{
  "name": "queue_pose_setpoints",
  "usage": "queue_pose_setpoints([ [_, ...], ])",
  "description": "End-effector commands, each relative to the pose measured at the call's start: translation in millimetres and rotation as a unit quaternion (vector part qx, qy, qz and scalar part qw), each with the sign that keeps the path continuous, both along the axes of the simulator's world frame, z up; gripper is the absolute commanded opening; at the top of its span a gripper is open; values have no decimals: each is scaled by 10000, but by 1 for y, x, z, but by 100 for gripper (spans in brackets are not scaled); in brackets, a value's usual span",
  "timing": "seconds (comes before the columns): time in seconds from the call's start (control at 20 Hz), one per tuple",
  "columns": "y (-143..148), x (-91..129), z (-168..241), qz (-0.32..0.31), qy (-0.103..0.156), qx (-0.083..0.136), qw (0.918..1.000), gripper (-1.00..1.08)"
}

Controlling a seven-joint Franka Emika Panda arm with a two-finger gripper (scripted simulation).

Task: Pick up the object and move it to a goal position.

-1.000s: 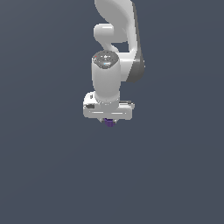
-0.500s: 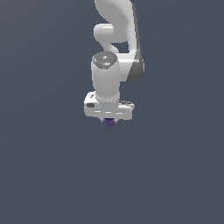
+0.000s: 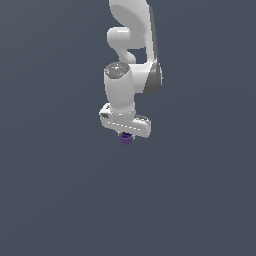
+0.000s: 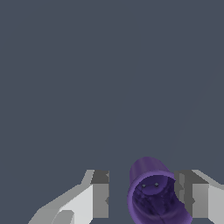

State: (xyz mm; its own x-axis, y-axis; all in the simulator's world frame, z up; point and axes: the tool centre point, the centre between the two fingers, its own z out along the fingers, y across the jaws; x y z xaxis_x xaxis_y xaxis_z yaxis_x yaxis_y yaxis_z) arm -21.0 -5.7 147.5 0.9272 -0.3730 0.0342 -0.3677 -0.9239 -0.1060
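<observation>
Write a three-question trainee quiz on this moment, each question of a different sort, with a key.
1. True or false: the purple cup lies centred between the gripper's fingers.
2. Multiple choice: in the wrist view, the cup shows A) its closed base, B) its hollow inside, C) a lid.
3. Short answer: in the exterior view, where does the cup show relative to the hand?

Key
1. False: it sits against one finger, with a gap to the other.
2. B.
3. Just beneath it, partly hidden.
</observation>
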Motion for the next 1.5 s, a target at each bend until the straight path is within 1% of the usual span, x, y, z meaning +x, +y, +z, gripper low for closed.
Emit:
queue_pose_setpoints([
  [0.0,1,-11,-7,-489,-24,123,9987,28],
  [0.15,1,-25,-16,-1129,-46,263,9932,28],
  [0.3,-1,-41,-25,-1778,-60,381,9833,28],
  [0.4,-3,-52,-31,-2209,-68,446,9742,28],
  [0.65,-9,-76,-42,-3118,-81,549,9485,28],
  [0.85,-15,-92,-48,-3641,-91,585,9295,28],
  [1.0,-18,-101,-51,-3915,-98,598,9182,28],
  [1.15,-20,-106,-53,-4091,-103,603,9104,28],
  [1.25,-21,-108,-53,-4155,-105,605,9075,28],
  [1.35,-21,-109,-53,-4176,-106,605,9065,28],
  [1.45,-20,-108,-53,-4143,-103,604,9081,28],
])
